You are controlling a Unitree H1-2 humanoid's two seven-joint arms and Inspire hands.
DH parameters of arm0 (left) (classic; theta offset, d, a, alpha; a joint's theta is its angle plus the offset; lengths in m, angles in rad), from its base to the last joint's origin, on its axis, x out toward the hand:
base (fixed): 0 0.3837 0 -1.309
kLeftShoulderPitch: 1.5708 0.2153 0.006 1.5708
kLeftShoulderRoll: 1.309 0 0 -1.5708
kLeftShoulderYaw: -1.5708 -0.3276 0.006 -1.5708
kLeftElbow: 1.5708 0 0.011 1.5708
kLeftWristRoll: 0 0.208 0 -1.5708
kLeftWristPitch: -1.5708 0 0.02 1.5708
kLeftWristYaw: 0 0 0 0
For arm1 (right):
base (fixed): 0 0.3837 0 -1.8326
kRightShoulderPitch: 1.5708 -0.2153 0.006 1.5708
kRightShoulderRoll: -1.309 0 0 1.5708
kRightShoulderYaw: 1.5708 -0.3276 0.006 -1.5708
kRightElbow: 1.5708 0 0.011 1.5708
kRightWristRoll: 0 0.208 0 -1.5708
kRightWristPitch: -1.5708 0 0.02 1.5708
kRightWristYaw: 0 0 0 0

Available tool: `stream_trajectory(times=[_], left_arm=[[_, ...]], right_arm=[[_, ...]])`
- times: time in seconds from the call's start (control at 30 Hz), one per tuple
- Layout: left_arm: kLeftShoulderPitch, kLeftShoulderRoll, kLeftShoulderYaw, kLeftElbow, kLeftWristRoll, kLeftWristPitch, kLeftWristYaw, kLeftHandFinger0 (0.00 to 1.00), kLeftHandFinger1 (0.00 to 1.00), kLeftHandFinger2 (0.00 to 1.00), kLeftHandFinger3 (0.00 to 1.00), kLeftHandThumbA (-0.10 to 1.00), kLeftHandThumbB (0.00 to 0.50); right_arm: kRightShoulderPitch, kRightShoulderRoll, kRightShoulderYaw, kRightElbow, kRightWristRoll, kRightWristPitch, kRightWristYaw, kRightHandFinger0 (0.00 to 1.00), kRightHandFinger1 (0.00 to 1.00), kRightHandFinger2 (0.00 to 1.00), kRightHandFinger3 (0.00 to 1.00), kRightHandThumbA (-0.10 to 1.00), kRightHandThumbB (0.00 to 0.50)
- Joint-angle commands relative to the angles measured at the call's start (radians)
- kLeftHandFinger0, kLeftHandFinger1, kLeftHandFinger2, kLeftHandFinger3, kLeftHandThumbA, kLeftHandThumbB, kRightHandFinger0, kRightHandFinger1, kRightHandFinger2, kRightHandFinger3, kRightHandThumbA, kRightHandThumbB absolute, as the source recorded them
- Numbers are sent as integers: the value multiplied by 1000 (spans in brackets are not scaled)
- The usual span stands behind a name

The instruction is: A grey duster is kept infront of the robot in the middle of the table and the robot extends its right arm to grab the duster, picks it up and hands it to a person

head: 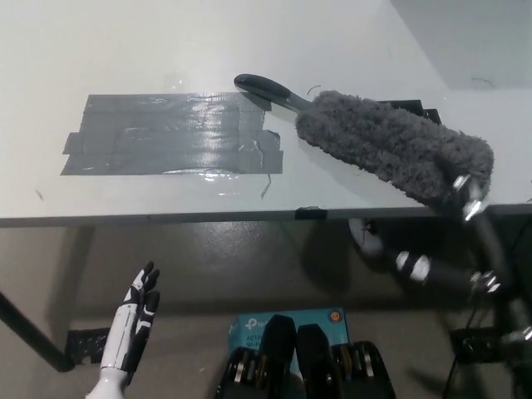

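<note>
Duster lies ungrasped on the table; right robot hand beside it, grip unclear; pickup, handover remain.

One desk is seen, white on top. One grey duster is counted, with one dark handle. One patch of grey tape is laid on the desk, made up of several overlapping strips whose number cannot be told. Two robot hands are counted: one white left hand and one black right hand. One teal box is seen on the floor below the desk edge.
</note>
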Motion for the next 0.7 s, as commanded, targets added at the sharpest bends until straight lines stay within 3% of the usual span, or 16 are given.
stream_trajectory(times=[0.0, 0.07, 0.17, 0.47, 0.67], left_arm=[[-5, 21, -11, -16, 25, -92, 42, 1000, 1000, 1000, 1000, 1000, 251], [-6, 21, -9, -17, 26, -92, 42, 1000, 1000, 1000, 1000, 1000, 252], [-10, 21, -7, -17, 31, -92, 44, 1000, 1000, 1000, 1000, 1000, 256], [-16, 21, -5, -20, 30, -92, 39, 1000, 1000, 1000, 1000, 1000, 265], [-23, 24, -9, -24, 29, -92, 38, 1000, 1000, 1000, 1000, 1000, 271]], right_arm=[[-283, -112, -36, -14, -76, 237, 79, 1000, 1000, 1000, 1000, 986, 328], [-334, -122, -20, 42, -88, 265, 86, 1000, 1000, 1000, 1000, 970, 325], [-442, -149, 31, 209, -128, 279, 106, 1000, 1000, 1000, 1000, 1000, 380], [-714, -176, 195, 663, -217, 339, 169, 1000, 1000, 1000, 1000, 1000, 461], [-818, -160, 280, 862, -235, 367, 218, 1000, 1000, 1000, 1000, 1000, 462]])
